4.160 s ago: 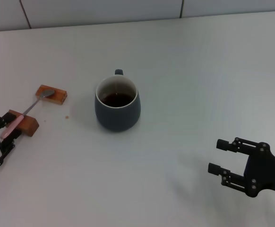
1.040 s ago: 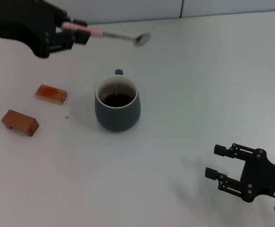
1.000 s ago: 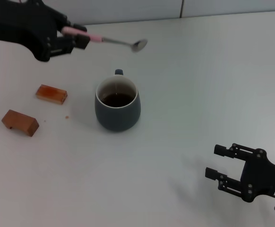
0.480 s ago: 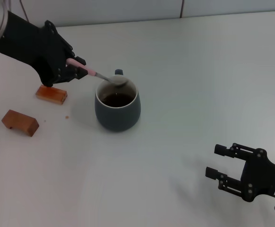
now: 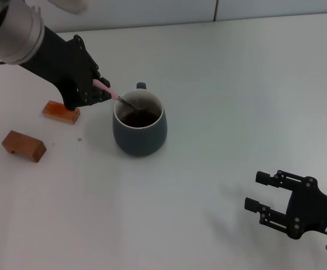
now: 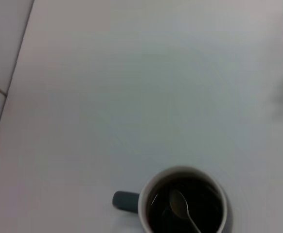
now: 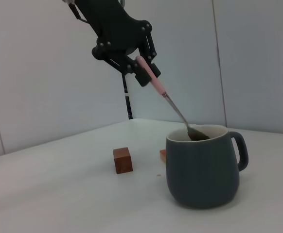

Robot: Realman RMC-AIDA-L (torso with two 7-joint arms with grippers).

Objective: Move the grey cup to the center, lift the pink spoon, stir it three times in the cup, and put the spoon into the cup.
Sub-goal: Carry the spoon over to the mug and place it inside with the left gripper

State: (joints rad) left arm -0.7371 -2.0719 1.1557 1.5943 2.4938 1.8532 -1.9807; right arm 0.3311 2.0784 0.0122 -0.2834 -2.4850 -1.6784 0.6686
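The grey cup [image 5: 140, 126] stands mid-table with dark liquid inside; it also shows in the left wrist view [image 6: 183, 204] and the right wrist view [image 7: 203, 165]. My left gripper [image 5: 99, 91] is shut on the pink handle of the pink spoon [image 5: 121, 100], just left of the cup. The spoon slants down, and its silver bowl [image 6: 179, 204] sits inside the cup's rim at the liquid. In the right wrist view the spoon [image 7: 173, 105] reaches from the left gripper [image 7: 141, 68] into the cup. My right gripper [image 5: 262, 197] is open and empty, parked low at the near right.
Two brown wooden blocks lie left of the cup: one [image 5: 60, 111] just under the left arm, the other [image 5: 23, 145] nearer the front. Both show in the right wrist view [image 7: 123, 160]. A wall seam runs behind the table's far edge.
My left gripper has risen from low at the table's left and carried the spoon over, so its bowl went from resting on a block to inside the cup. The right arm has stayed parked.
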